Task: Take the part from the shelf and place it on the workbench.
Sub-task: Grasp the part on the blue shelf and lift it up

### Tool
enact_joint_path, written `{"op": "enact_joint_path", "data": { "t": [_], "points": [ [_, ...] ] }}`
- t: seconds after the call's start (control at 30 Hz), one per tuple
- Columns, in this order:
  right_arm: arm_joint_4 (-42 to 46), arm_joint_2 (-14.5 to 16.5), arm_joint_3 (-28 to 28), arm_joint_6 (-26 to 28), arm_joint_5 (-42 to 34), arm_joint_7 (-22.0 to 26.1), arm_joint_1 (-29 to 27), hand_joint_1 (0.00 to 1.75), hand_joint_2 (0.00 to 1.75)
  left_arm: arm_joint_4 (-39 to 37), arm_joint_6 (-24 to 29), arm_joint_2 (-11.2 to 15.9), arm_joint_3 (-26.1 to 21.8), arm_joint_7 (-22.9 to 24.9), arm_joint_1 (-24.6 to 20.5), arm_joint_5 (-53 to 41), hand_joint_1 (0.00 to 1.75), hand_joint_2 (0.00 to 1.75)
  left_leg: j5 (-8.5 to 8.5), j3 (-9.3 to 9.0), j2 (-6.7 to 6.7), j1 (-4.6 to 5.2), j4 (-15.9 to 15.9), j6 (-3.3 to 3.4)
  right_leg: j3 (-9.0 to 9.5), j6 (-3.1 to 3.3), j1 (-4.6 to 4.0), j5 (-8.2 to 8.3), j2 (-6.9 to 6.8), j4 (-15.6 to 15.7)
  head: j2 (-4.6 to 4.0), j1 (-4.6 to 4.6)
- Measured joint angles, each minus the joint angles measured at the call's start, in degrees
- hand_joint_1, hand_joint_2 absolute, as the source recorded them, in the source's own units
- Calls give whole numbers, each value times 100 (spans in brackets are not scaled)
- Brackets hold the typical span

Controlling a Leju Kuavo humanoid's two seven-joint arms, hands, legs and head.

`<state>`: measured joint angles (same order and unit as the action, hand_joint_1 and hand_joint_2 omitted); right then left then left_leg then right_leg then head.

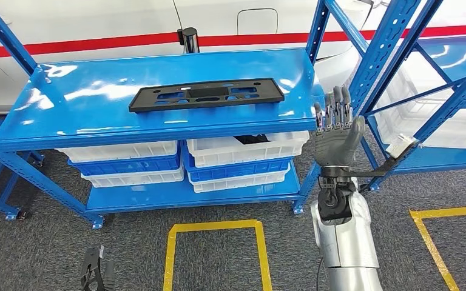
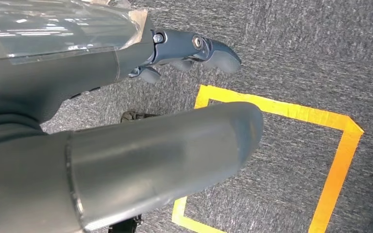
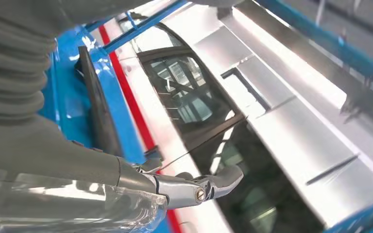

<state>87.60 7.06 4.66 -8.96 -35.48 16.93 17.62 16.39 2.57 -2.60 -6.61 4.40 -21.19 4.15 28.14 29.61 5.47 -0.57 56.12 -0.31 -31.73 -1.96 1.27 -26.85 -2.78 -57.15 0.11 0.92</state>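
1. We're at the reach — our right hand (image 1: 337, 124) is raised off the right end of the blue shelf (image 1: 85, 100), fingers straight and open, holding nothing.
2. The part (image 1: 206, 95), a long flat black plate with cut-outs, lies on the top deck of the shelf, well apart from that hand and off to its left.
3. To do this well, we judge the hand should travel left and lower onto the near right end of the part, fingers kept open until they straddle its thin edge; a flat plate on a glossy deck may slide rather than lift.
4. Our left hand (image 2: 184, 53) hangs low over the grey carpet, fingers loosely apart, holding nothing.
5. The head view gives us the layout; the right wrist view adds the part edge-on — thin against the blue deck — while the left wrist view shows yellow floor tape (image 2: 340, 160).
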Motion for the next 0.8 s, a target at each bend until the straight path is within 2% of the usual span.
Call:
{"op": "enact_joint_path", "data": {
  "t": [0.13, 0.3, 0.4, 0.53, 0.6, 0.8],
  "points": [
    [418, -74, -435, 223, 1326, 287, 2, 0, 175, 0, -61, 31, 26, -5, -29, 13, 0, 0, 0, 0, -1, 0, 0, 0, 0, 0, 0, 0, -1, 0, 0, 0],
    [664, -284, -1118, 1025, 3696, 542, 54, 0, 175, 0, -215, 61, 79, 6, -61, 57, 0, 0, -1, 1, 0, 0, 0, -1, 1, 0, 0, 0, 0, -1, 0, 0],
    [694, -463, -1615, 1542, 5230, 380, 190, 0, 175, 0, -251, 63, 132, 8, -89, 51, 0, 0, -1, 1, -1, 0, 0, -1, 1, 0, 0, 0, -1, 0, 0, 0],
    [605, -682, -2289, 2082, 6896, 16, 477, 0, 175, 0, -210, 59, 196, 37, -144, 26, 0, 0, -3, 4, -1, 0, 0, -2, 1, 0, 0, 0, 0, -2, 0, 0],
    [447, -794, -2657, 2243, 7470, -175, 681, 0, 175, 0, -166, 49, 241, 67, -182, 16, 0, 0, -5, 3, -1, 0, 0, -1, 1, 0, 0, 0, 0, -2, 0, 0],
    [-75, -1032, -3527, 2352, 8411, -608, 1149, 0, 175, -1, -41, 26, 316, 62, -222, 41, 0, 0, -8, 9, -2, 0, 0, -1, 1, 0, -1, 1, 1, -3, 0, 0]
  ]
}}
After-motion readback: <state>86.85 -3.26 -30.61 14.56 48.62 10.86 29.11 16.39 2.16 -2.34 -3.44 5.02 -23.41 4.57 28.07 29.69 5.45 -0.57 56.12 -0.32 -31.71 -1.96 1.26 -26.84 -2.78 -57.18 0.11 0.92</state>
